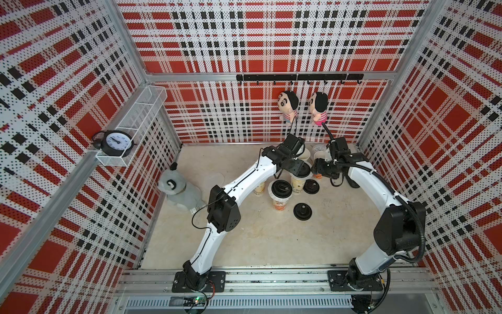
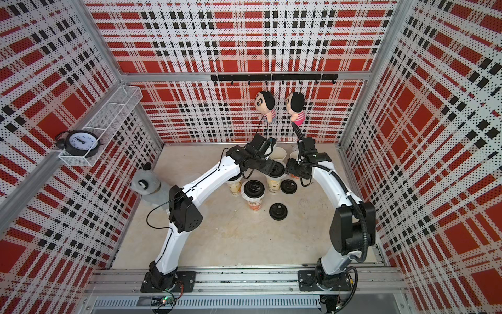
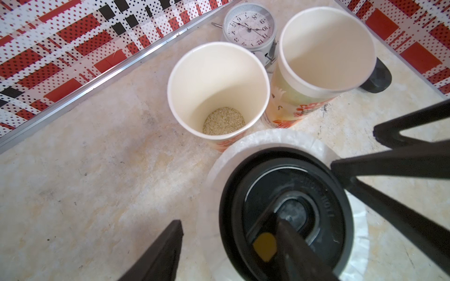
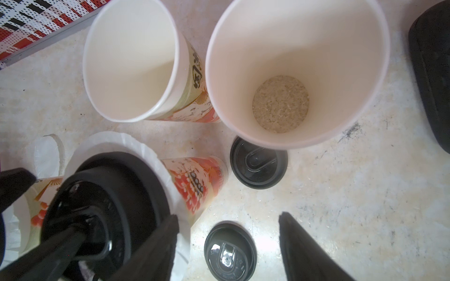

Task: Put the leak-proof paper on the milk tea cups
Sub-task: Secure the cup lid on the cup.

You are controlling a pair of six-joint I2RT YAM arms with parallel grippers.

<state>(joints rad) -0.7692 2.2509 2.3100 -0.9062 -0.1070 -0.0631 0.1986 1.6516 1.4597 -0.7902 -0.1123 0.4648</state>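
Grain lines both lidless cups — left claw and right claw half open, empty

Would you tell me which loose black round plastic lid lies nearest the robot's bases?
The black round plastic lid lying alone; another loose lid, beside a capped white paper cup, lies farther back.

The left arm and right arm arch forward and inward, wrists close together and angled downward. The left tool has its jaws spread apart. The right tool is likewise parted, gripping nothing.
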